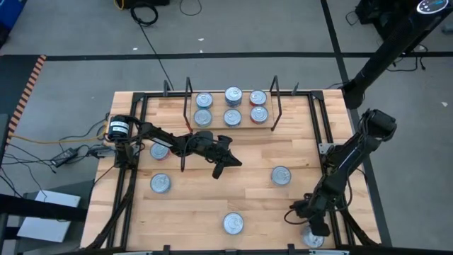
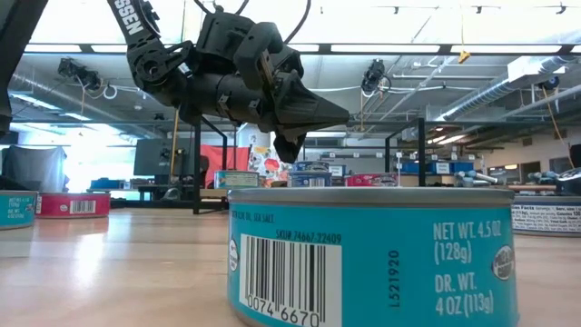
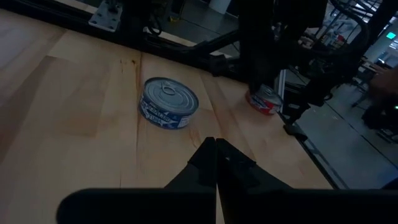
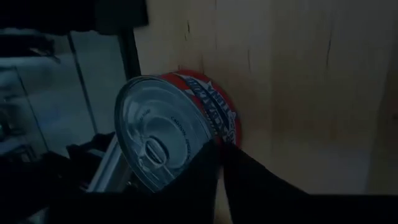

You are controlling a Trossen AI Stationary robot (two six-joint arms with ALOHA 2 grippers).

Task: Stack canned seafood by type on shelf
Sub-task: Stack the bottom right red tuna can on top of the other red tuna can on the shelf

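Left gripper (image 1: 228, 164) hovers mid-bench, jaws clenched empty, aimed at the blue tin (image 1: 281, 175) at 3 o'clock; shelf (image 1: 231, 125) at 12 holds six tins; it should open the jaws, centre over the lid, then descend; right gripper (image 1: 297, 212) moves, jaws closing, at 4.

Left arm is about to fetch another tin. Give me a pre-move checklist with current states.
1. left gripper empty: ok, fingers shut on nothing, above mid-table.
2. Target free: ok, blue tin lies alone on the table.
3. Fingers opened for grasp: not ok.
4. right gripper out of the path: ok, at the near right corner by a red tin.
5. Space on the shelf: cannot tell; six tins already there.
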